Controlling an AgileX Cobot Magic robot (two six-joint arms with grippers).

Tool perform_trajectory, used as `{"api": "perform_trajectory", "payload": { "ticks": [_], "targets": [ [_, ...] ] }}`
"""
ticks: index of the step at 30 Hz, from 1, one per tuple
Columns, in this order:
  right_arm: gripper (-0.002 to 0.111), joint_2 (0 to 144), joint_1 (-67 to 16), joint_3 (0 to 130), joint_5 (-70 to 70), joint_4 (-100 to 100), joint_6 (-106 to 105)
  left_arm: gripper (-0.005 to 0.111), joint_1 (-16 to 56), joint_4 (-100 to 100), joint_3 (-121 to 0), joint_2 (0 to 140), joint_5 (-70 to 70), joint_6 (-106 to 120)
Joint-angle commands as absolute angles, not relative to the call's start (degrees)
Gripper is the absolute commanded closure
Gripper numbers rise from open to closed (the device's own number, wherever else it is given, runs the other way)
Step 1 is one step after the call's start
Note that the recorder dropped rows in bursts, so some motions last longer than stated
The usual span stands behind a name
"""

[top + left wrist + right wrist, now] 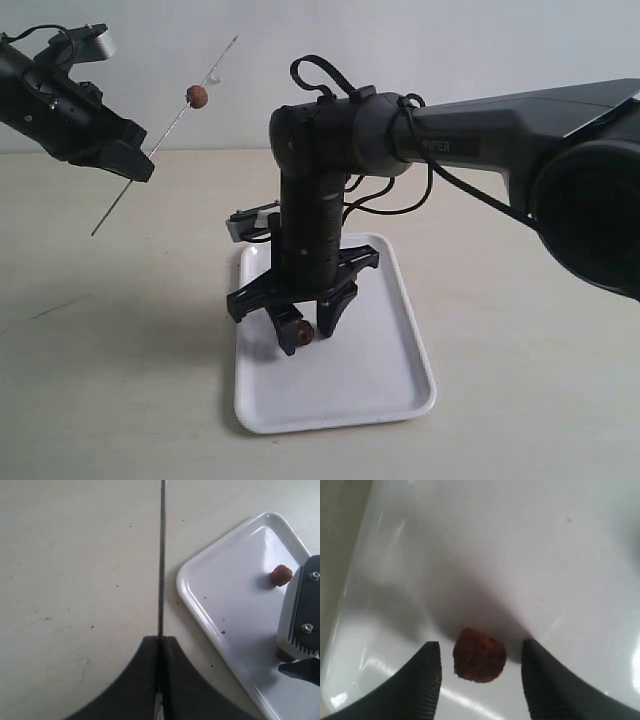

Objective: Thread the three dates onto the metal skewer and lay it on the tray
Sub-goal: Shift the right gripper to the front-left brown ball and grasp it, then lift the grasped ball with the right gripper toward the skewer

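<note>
Left claw [133, 160] pinches the stiff, thin metal skewer [170, 128] aloft, one threaded date [198, 96] on it. Right claw [303, 335] stands spread astride a loose date [480, 655] on the tray [385, 385], not touching it. The date is judged light and soft, best pinched gently across its middle.

Looks like a robotics lab bench: plain beige tabletop [120, 360] under the tray [385, 370], blank white wall [450, 40] behind it, cable-draped black right arm [480, 130] above it, left arm [50, 100] off to its left.

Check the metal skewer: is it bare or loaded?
Loaded: one date sits threaded on the metal skewer, above the shut left gripper holding it tilted.
</note>
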State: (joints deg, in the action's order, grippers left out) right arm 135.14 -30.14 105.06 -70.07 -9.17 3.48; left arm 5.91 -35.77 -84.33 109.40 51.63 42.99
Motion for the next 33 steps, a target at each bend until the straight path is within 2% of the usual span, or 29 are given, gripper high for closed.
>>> {"api": "perform_trajectory", "payload": {
  "ticks": [1,2,9,16,33],
  "targets": [
    [0.071,135.1,-30.3,104.9,-70.0,-8.7,4.4,0.107,5.9,-36.3,-84.5,108.7,51.5,42.6],
    [0.074,135.1,-30.3,104.9,-70.0,-8.7,4.4,0.107,5.9,-36.3,-84.5,108.7,51.5,42.6],
    [0.075,135.1,-30.3,104.9,-70.0,-8.7,4.5,0.107,5.9,-36.3,-84.5,108.7,51.5,42.6],
    [0.085,135.1,-30.3,104.9,-70.0,-8.0,4.5,0.107,5.9,-36.3,-84.5,108.7,51.6,42.6],
    [0.088,130.5,-28.9,105.0,-70.0,-7.0,0.0,0.107,5.9,-36.3,-84.5,108.7,52.2,42.6]
  ]
}}
